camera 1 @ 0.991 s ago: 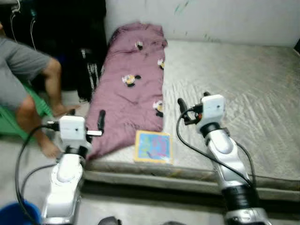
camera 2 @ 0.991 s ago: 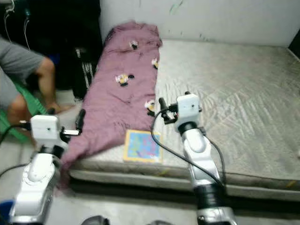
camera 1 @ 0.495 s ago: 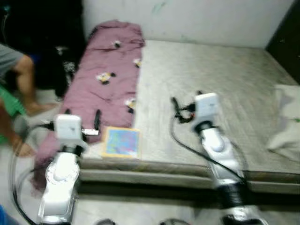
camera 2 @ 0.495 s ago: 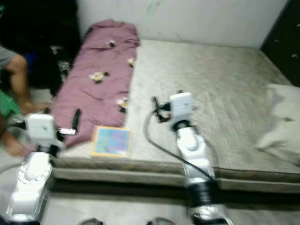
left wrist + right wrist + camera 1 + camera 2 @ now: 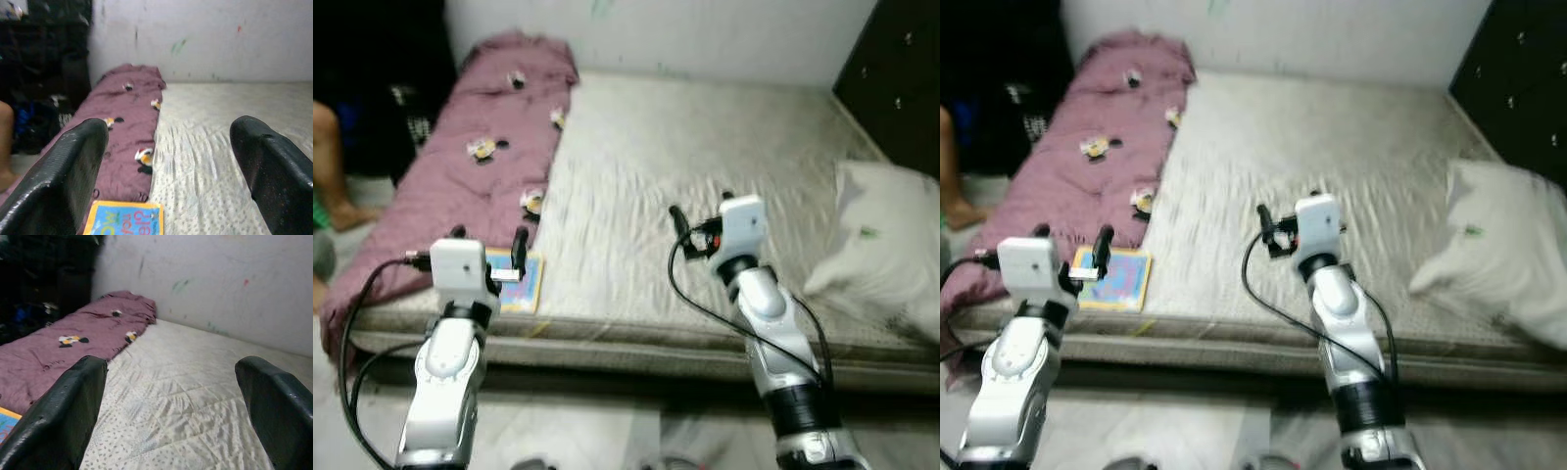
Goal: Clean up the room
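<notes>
A colourful picture book [image 5: 517, 281] lies flat at the near left edge of the mattress [image 5: 705, 157], its spine side just beside the hem of a mauve blanket [image 5: 460, 166] printed with small cartoon figures that runs along the mattress's left side up to the wall. Well apart, at the right end, a white pillow [image 5: 886, 250] slumps against the edge beside a dark cabinet [image 5: 891, 73].

The left gripper [image 5: 489, 257] hovers level, short of the book and higher, with its fingers spread and nothing between them; in the left wrist view the book's yellow border sits low between the two black fingers [image 5: 63, 181]. The right gripper [image 5: 700, 220] hangs over the bare middle of the mattress, likewise released and empty.

The book looks like the nearest piece of clutter, but the robot is moving on to the right, past it. Lying flat on soft bedding, it offers little edge; coming down at the near border, which reaches the mattress rim, would probably let one finger slide beneath without catching the blanket.

A person's leg [image 5: 328, 162] is cut off at the left frame. The head views are blurred, and the book's cover text is only partly legible.
</notes>
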Robot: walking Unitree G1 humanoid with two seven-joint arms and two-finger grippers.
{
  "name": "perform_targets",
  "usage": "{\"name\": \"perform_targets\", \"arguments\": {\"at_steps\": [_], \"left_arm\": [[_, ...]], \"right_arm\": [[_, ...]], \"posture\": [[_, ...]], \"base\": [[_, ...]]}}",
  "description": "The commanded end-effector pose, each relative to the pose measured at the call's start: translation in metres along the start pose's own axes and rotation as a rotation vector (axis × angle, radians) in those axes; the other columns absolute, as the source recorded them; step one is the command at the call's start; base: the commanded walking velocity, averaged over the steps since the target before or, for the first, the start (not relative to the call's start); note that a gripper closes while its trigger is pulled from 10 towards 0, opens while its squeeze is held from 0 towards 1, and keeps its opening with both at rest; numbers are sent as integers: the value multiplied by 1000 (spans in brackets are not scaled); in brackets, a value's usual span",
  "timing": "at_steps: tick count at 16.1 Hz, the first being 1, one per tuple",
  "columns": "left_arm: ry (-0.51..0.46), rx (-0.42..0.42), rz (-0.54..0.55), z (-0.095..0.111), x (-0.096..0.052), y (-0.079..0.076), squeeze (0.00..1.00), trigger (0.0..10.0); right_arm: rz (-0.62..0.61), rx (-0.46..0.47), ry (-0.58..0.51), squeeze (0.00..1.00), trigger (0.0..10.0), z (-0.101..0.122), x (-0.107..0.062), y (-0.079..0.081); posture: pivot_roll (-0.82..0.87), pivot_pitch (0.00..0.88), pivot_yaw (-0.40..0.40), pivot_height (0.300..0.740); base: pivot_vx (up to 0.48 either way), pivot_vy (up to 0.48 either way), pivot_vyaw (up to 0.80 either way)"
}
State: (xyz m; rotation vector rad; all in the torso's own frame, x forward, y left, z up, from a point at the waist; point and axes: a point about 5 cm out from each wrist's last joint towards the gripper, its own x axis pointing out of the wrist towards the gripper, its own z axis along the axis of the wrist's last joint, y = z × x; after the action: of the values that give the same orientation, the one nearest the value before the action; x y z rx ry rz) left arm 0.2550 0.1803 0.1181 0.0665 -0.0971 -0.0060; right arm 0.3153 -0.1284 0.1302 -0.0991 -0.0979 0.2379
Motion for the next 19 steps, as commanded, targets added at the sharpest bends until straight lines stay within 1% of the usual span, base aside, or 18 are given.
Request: {"name": "perform_targets", "arguments": {"at_steps": [1,3,9,17,19], "left_arm": [[-4,-12,-16,1,0,-1,0,10000],[-25,-13,-40,3,0,-3,0,10000],[-33,-18,-66,4,-1,-7,0,10000],[-31,-7,-56,3,0,-4,0,10000],[-13,8,-40,1,1,-3,0,10000]], "right_arm": [[-2,-1,-9,0,10000,2,0,-3],[1,2,-12,0,10000,3,1,-3],[3,8,-10,0,10000,2,1,-3],[-12,16,-10,0,10000,3,2,-6],[-15,16,-12,0,10000,3,2,-6]], "posture": [[-56,0,-51,740],[-57,0,-53,740],[-58,0,-59,740],[-60,0,-48,740],[-61,0,-46,740]], "base": [[0,0,0],[0,0,0],[320,0,0],[319,0,0],[0,0,0]]}}
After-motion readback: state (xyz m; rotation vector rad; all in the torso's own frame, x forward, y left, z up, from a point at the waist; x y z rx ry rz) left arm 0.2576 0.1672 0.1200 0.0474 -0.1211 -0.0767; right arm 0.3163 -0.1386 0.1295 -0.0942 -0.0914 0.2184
